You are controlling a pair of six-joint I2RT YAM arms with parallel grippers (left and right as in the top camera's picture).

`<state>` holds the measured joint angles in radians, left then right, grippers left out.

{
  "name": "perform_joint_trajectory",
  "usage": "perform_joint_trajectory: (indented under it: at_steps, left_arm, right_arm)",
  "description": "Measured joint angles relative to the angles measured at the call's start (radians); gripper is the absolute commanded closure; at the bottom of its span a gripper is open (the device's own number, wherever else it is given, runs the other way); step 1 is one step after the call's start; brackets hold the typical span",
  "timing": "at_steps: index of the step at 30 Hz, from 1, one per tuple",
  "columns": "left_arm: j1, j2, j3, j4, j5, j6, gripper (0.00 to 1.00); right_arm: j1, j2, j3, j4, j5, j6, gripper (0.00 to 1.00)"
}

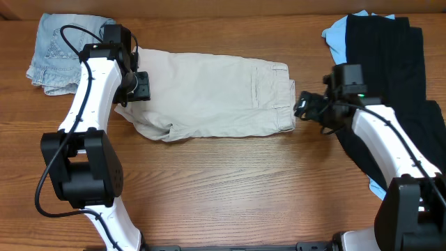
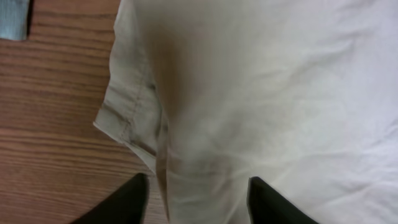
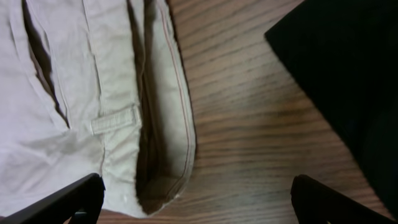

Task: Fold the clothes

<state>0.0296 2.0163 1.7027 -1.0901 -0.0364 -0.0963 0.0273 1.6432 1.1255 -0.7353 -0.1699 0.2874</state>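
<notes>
Lying across the desk (image 1: 230, 188), khaki shorts (image 1: 209, 94) stretch between two hands. Left hand (image 2: 196, 199) hovers half-parted over the leg hem (image 2: 124, 124), gripping nothing; right hand (image 3: 196, 199) gapes wide beside the waistband (image 3: 171, 93). Pinching only one layer could drag them crooked.

You're working over a wood-grain table (image 1: 230, 181) that fills pretty much the whole overhead view. It's a warm reddish-brown laminate look, with darker streaks running left to right. Your light is soft and even, no harsh glare, just faint shadows on the surface. No walls, floor or windows visible from any camera.
</notes>
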Motion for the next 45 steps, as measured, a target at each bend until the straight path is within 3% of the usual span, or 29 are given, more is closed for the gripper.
perform_joint_trajectory:
  at_steps: [4, 15, 21, 25, 32, 33, 36, 41, 45]
  left_arm:
    - [0.001, 0.000, 0.000, 0.027, 0.016, 0.006, 0.24]
    - [0.002, 0.042, 0.000, 0.153, 0.119, 0.046, 0.29]
    - [0.004, 0.123, 0.000, 0.158, 0.123, 0.048, 0.30]
    - [0.006, 0.135, 0.000, 0.171, 0.124, 0.048, 0.39]
    - [0.014, 0.142, 0.000, 0.187, 0.124, 0.051, 0.37]
    - [0.016, 0.149, 0.000, 0.190, 0.124, 0.052, 0.40]
    - [0.019, 0.182, 0.000, 0.193, 0.123, 0.056, 0.67]
    - [0.025, 0.219, 0.006, 0.184, 0.123, 0.059, 0.94]
    - [0.025, 0.226, 0.015, 0.171, 0.124, 0.056, 0.96]
  right_arm:
    - [-0.018, 0.006, 0.000, 0.047, -0.050, -0.028, 0.01]
    - [-0.013, 0.226, -0.001, 0.320, -0.196, -0.053, 0.01]
    - [-0.013, 0.232, -0.001, 0.332, -0.219, -0.053, 0.02]
    - [-0.013, 0.232, -0.001, 0.332, -0.220, -0.053, 0.02]
    - [-0.008, 0.232, -0.001, 0.340, -0.224, -0.053, 0.02]
    - [-0.004, 0.232, -0.001, 0.340, -0.224, -0.053, 0.02]
    - [0.018, 0.232, -0.001, 0.341, -0.223, -0.051, 0.07]
    - [0.066, 0.232, -0.001, 0.342, -0.193, -0.039, 0.07]
    - [0.092, 0.234, -0.001, 0.355, -0.153, -0.029, 0.07]
